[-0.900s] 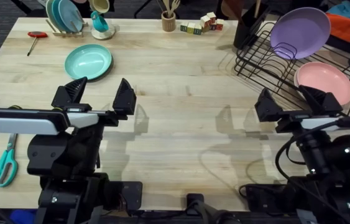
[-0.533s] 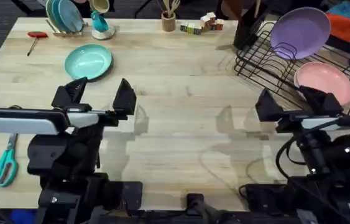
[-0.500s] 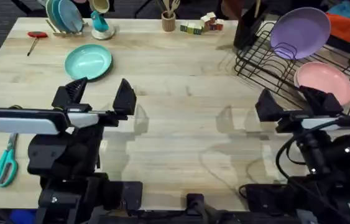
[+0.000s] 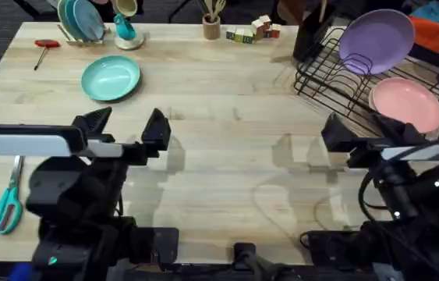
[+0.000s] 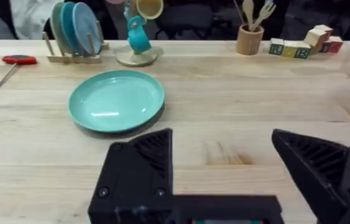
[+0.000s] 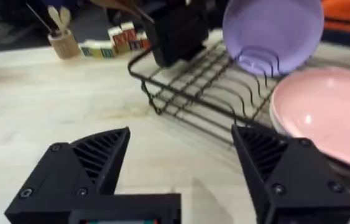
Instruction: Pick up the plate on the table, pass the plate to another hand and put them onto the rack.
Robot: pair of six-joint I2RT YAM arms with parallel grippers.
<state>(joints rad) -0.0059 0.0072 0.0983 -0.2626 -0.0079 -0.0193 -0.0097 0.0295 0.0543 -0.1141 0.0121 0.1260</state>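
The teal plate (image 4: pixel 111 79) (image 5: pixel 116 100) lies flat on the table's far left part. My left gripper (image 4: pixel 125 129) (image 5: pixel 224 171) hovers open just in front of it, nothing between its black fingers. The black wire rack (image 4: pixel 336 70) (image 6: pixel 193 84) stands at the far right, holding a purple plate (image 4: pixel 376 40) (image 6: pixel 273 31) upright and a pink plate (image 4: pixel 406 104) (image 6: pixel 324 115) leaning low. My right gripper (image 4: pixel 363 129) (image 6: pixel 181 168) is open in front of the rack, holding nothing.
A wooden stand with plates (image 4: pixel 79 20) (image 5: pixel 75 36), a mug tree (image 4: pixel 125 23), a utensil cup (image 4: pixel 212 26) and letter blocks (image 4: pixel 252 31) line the far edge. A red screwdriver (image 4: pixel 44 48) lies at the far left, and teal scissors (image 4: pixel 5 204) near left.
The left arm has shifted slightly, its gripper moving a little back from the teal plate. The right arm and the plates have stayed in place.
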